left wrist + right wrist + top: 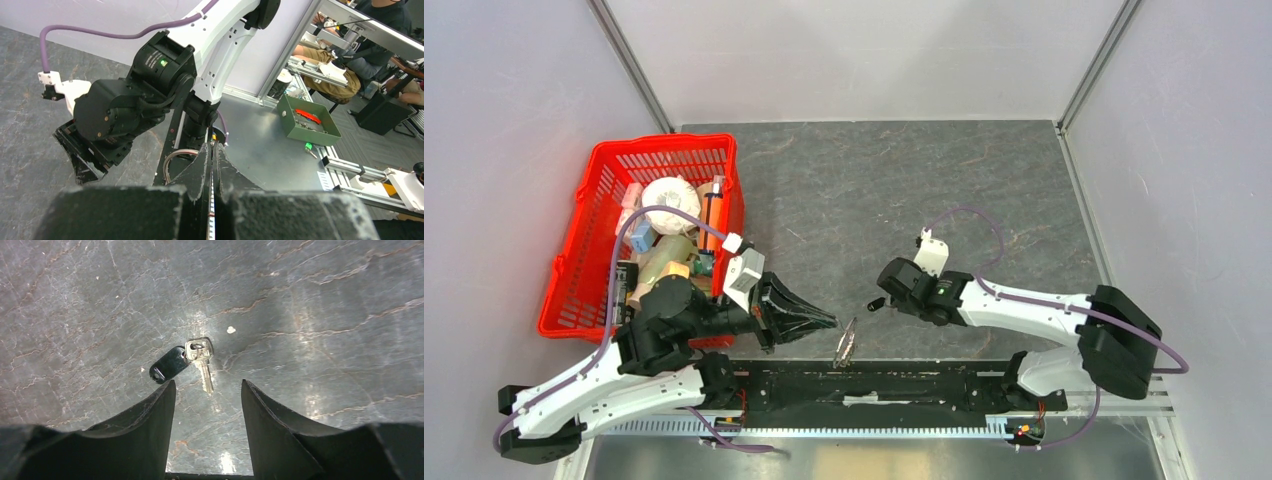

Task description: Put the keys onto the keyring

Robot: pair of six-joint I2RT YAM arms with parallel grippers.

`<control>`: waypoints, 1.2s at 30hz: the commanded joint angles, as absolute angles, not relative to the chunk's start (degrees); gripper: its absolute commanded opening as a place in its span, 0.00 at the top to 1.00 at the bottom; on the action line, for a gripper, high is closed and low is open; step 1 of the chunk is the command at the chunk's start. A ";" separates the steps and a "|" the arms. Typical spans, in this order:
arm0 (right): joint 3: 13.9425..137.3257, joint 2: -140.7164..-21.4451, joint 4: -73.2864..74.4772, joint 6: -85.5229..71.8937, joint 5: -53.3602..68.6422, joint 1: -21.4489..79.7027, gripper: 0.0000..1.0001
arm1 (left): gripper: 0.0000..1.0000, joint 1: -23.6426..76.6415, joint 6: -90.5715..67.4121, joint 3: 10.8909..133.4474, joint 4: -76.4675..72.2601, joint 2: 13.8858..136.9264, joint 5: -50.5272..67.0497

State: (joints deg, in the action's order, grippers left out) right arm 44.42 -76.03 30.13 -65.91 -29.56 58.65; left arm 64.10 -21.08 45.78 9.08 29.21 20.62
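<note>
Judged the task under way: a silvery bunch already hangs together from the left gripper. Logged, low in the top view just above the mounting rail [864,385], a slim silvery cluster [845,343] held at the left fingertips; could not tell keys from keyring at that size. Found further up-frame, via the right wrist view, a black key [168,365] fob and a silver key [202,365] flat on the stone just beyond the fingertips, ends touching. Took the keyring to be in the left gripper's cluster. Left to do, by this reading: pick up the loose key, feed it onto the keyring.

Poses. Recorded the left gripper [829,320] at lower centre-left, lying near level, pointing right, the silvery cluster hanging from its fingertips. Fingers [200,170] pressed together on it. Recorded the right gripper [207,384] tipped down over the key and fob, fingers spread wide, holding nothing, tips short of both. Noted a red basket [574,260] of oddments at far left.
</note>
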 commanded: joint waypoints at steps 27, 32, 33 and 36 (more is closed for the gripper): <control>49.15 -89.39 24.08 -80.77 -24.29 56.09 0.57 | 0.98 64.15 -18.86 47.96 9.02 27.24 19.25; 49.09 -89.49 23.93 -80.76 -24.25 55.34 0.62 | 0.98 64.15 -18.52 48.27 9.49 27.42 19.34; 49.20 -89.54 23.98 -80.60 -24.16 55.25 0.62 | 0.98 64.12 -18.52 48.25 9.49 27.42 19.42; 49.39 -90.07 23.93 -80.31 -23.84 54.89 0.64 | 0.98 64.12 -18.46 48.25 9.65 27.40 19.41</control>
